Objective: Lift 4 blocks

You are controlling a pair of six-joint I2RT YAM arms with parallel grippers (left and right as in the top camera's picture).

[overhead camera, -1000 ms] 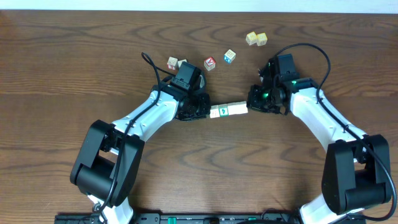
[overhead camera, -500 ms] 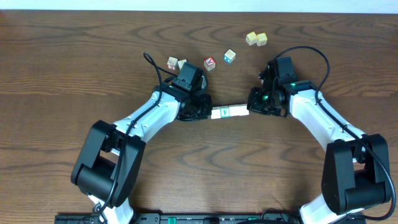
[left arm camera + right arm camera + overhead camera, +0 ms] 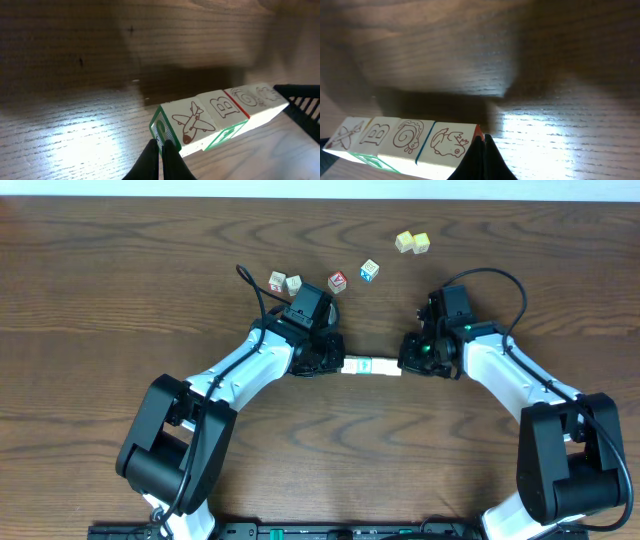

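White arm links (image 3: pixel 245 365) w/ black joints (image 3: pixel 165 445); looped black cables (image 3: pixel 488 271); slim black fingers (image 3: pixel 149 162)

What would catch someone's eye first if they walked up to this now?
A row of four letter blocks is pinched end to end between the shut left gripper and right gripper, seemingly raised, its shadow on the wooden table below. Six loose cubes lie scattered farther back.

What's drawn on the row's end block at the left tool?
The end block shows a red-brown airplane outline on cream; clearest in left wrist view.
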